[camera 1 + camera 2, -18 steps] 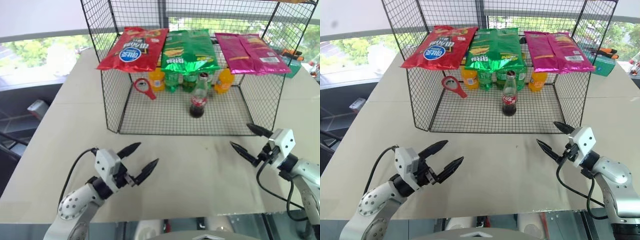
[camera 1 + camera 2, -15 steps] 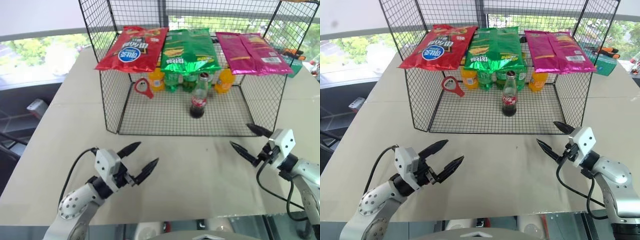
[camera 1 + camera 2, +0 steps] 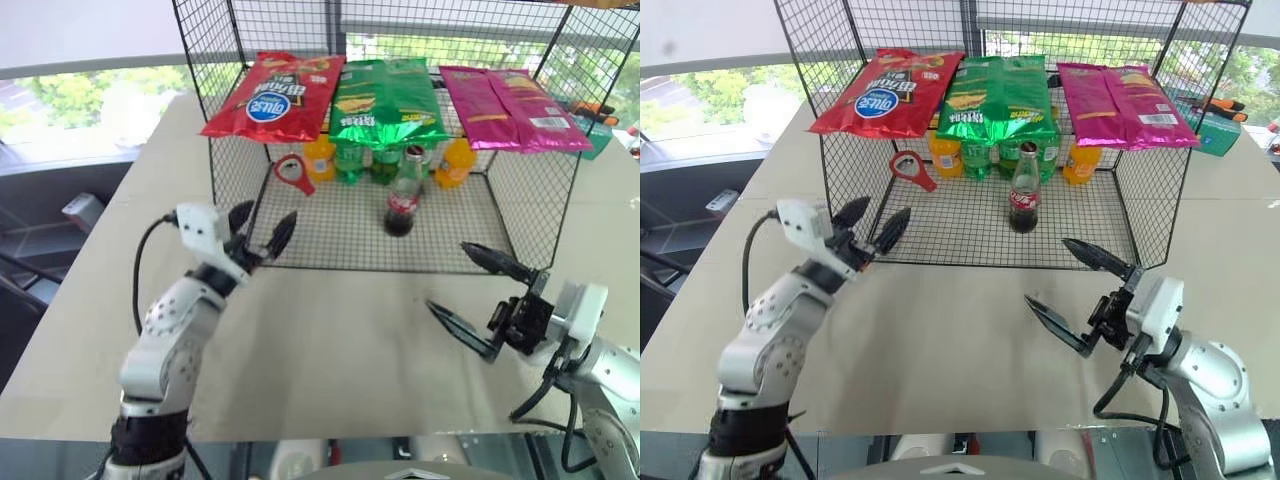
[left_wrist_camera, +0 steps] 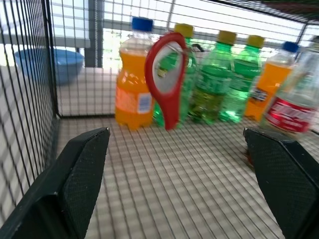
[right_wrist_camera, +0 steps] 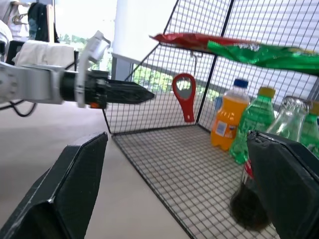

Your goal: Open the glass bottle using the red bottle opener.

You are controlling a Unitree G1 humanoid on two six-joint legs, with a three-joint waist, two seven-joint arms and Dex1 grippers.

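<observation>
**Left arm lines up on the hanging opener**

At about nine o'clock in the head view, the left gripper (image 3: 258,228) hovers at the open front of the wire mesh rack (image 3: 232,180), its two black fingers spread wide with nothing between them. The red bottle opener (image 3: 291,173) hangs upright just beyond, at about one o'clock from that gripper, near the rack's left wall with its ring head up and its handle pointing down. In the left wrist view the opener sits between the two fingers, ahead of an orange drink bottle (image 4: 132,74).

Toward the centre, the glass bottle (image 3: 403,193) stands upright on the rack's mesh floor, cap on, in front of the row of green and orange plastic bottles (image 3: 381,162). Snack bags (image 3: 272,96) lie across the shelf above.

At about four o'clock the right gripper (image 3: 478,302) waits above the table (image 3: 330,340), outside the rack's front edge, its fingers also wide apart and holding nothing.

The step in hand looks like reaching for the opener. To do it well, the left gripper should go in straight and low under the shelf, keep clear of the left mesh wall, and close on the handle below the ring so the head stays free for the cap. The opener probably needs lifting off whatever it hangs from; what holds it cannot be made out.
</observation>
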